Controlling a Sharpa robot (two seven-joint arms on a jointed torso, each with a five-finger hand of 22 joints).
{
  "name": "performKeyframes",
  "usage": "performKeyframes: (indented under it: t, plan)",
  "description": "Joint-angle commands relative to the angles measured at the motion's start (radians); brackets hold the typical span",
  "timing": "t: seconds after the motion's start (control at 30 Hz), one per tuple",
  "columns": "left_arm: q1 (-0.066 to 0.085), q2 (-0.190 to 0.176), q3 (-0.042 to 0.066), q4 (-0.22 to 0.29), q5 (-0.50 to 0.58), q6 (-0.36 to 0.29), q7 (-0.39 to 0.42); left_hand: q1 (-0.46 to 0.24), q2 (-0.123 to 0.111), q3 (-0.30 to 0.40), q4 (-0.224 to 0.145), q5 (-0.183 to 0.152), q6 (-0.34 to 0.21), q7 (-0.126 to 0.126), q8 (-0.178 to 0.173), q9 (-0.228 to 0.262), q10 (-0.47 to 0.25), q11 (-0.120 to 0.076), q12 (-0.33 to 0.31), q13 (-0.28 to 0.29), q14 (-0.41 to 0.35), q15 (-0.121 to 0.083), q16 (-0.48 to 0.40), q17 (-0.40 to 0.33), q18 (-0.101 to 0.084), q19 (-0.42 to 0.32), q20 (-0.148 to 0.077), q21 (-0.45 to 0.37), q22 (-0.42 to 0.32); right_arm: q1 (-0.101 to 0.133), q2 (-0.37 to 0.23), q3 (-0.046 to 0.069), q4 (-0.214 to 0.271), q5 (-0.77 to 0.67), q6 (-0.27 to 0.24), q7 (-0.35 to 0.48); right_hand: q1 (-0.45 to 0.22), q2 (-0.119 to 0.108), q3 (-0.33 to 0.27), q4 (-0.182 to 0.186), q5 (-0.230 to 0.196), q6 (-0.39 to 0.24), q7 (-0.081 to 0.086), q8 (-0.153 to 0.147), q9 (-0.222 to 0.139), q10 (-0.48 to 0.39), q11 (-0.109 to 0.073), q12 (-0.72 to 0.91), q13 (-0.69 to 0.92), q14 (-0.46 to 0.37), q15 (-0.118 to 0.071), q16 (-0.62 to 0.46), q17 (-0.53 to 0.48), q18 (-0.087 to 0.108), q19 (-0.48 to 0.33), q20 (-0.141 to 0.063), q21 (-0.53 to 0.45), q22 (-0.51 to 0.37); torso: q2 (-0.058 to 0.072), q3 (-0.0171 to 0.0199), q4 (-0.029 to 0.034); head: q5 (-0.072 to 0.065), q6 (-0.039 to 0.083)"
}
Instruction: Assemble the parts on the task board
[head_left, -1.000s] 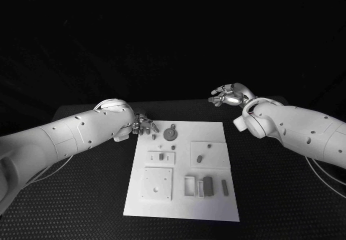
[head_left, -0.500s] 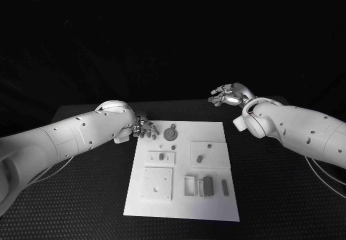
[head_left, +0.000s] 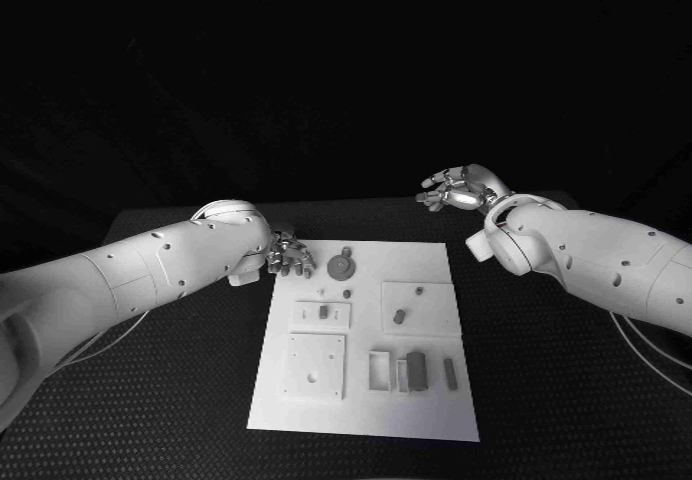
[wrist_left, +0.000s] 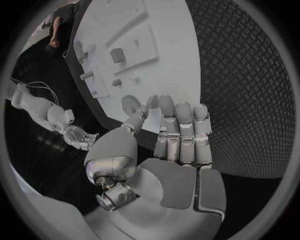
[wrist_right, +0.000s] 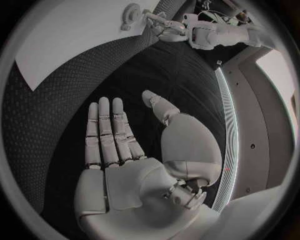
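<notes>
The white task board (head_left: 433, 262) lies in the middle of the table. Near its far left corner lies a round grey gear (head_left: 340, 266). Small grey parts sit further down: a peg (head_left: 348, 294), an oblong piece (head_left: 395, 317), a dark bar (head_left: 415, 370) and a thin bar (head_left: 449, 373). My left hand (head_left: 289, 255) hovers at the board's far left edge, just beside the gear. In the left wrist view this hand (wrist_left: 178, 137) has bent fingers and holds nothing, the gear (wrist_left: 130, 104) just past its fingertips. My right hand (head_left: 459, 190) is raised beyond the board's far right corner, flat and empty (wrist_right: 119, 145).
A raised white square plate (head_left: 316, 366) and a white frame (head_left: 381, 370) sit on the board's near half. Black textured table (head_left: 562, 370) surrounds the board on all sides, with wide free room to the right and left.
My left hand has stayed in place at the board's left edge. The right hand and the parts have not moved.
</notes>
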Motion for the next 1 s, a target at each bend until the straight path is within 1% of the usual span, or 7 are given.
performKeyframes:
  t: [0.03,0.1,0.13,0.53,0.7,0.87,1.0]
  plan:
    - [0.0,0.002,0.0,0.0,0.019,0.013,0.008,0.016,0.002,-0.001,-0.008,0.001,-0.002,0.004,0.002,-0.002,0.007,0.0,-0.006,-0.001,0.0,0.0,0.004,0.001,-0.018,0.0,-0.102,-0.006,0.005,0.0,0.001,0.0,0.0,-0.001,0.009,0.011,-0.006,0.001,-0.003,0.002,0.007,0.011,0.025,0.004,-0.001,-0.123,0.08,0.005,-0.001,-0.001,0.008,-0.006,0.002,-0.012,0.005,-0.002,-0.005,0.001,0.0,-0.0002,-0.0002,0.0,-0.001]
    - [0.0,0.002,0.0,-0.001,0.019,0.01,0.006,0.022,0.007,-0.001,-0.01,0.0,-0.002,0.004,0.003,-0.002,0.008,0.0,-0.006,-0.001,0.0,0.0,0.004,0.001,-0.018,0.001,-0.102,-0.007,0.006,0.0,0.002,0.0,-0.001,-0.001,0.009,0.011,-0.006,0.001,-0.003,0.002,0.007,0.011,0.025,0.004,-0.001,-0.123,0.08,0.005,-0.001,-0.001,0.008,-0.006,0.002,-0.012,0.005,-0.002,-0.005,0.001,0.0,-0.0001,0.0,0.001,-0.004]
    - [0.0,0.002,0.0,-0.001,0.02,0.01,0.006,0.029,0.011,0.0,-0.011,0.0,-0.002,0.004,0.003,-0.002,0.009,0.0,-0.006,-0.002,0.001,0.0,0.004,0.001,-0.018,0.002,-0.102,-0.007,0.006,0.0,0.002,0.0,-0.001,-0.001,0.01,0.011,-0.006,0.001,-0.003,0.002,0.007,0.011,0.025,0.004,-0.001,-0.123,0.08,0.005,-0.001,-0.001,0.008,-0.006,0.002,-0.012,0.005,-0.002,-0.005,0.001,0.0,0.0,0.0,0.001,-0.002]
    - [0.0,0.001,0.0,0.004,0.048,0.013,0.002,0.11,0.019,-0.013,-0.015,-0.002,0.021,-0.004,0.021,0.003,0.028,-0.008,-0.003,-0.002,0.016,-0.002,0.011,0.003,-0.017,0.013,-0.103,-0.006,0.014,0.0,0.003,0.0,-0.002,-0.001,0.009,0.011,-0.008,0.001,-0.003,0.003,0.008,0.011,0.025,0.004,-0.002,-0.124,0.08,0.005,-0.002,-0.001,0.008,-0.007,0.002,-0.012,0.005,-0.001,-0.006,0.002,0.0,-0.0006,-0.0008,0.003,0.001]
    - [0.0,0.001,0.0,0.001,0.052,0.012,0.001,0.085,0.001,-0.037,0.0,-0.003,0.021,-0.005,0.021,0.002,0.031,-0.009,-0.005,-0.002,0.019,-0.002,0.011,0.003,-0.018,0.018,-0.102,-0.008,0.014,0.0,0.003,0.0,-0.001,-0.001,0.01,0.011,-0.008,0.001,-0.003,0.004,0.008,0.01,0.025,0.004,-0.002,-0.124,0.08,0.005,-0.003,-0.001,0.008,-0.007,0.002,-0.012,0.005,-0.001,-0.007,0.003,0.0,-0.0003,-0.0002,0.002,0.001]
    - [0.0,0.001,0.0,0.0,0.055,0.008,-0.001,0.029,-0.033,-0.059,0.037,-0.008,0.017,-0.005,0.019,-0.003,0.03,-0.009,-0.009,-0.004,0.019,-0.005,0.008,0.001,-0.015,0.02,-0.105,-0.016,0.012,0.0,0.003,0.0,-0.001,-0.001,0.01,0.011,-0.009,0.001,-0.004,0.004,0.009,0.01,0.025,0.004,-0.002,-0.124,0.08,0.006,-0.003,-0.002,0.008,-0.007,0.002,-0.012,0.005,-0.001,-0.007,0.003,0.0,0.0002,-0.0001,0.002,0.001]
    - [0.0,0.001,0.0,0.0,0.056,0.013,-0.002,0.0,-0.049,-0.065,0.057,-0.009,0.016,-0.006,0.018,-0.005,0.031,-0.01,-0.009,-0.004,0.02,-0.007,0.008,0.001,-0.013,0.021,-0.107,-0.02,0.012,0.0,0.003,0.0,-0.002,-0.001,0.01,0.011,-0.009,0.001,-0.004,0.004,0.009,0.01,0.025,0.004,-0.002,-0.124,0.08,0.006,-0.003,-0.002,0.008,-0.008,0.003,-0.012,0.005,-0.001,-0.007,0.003,0.0,0.0,-0.0002,0.002,0.0]
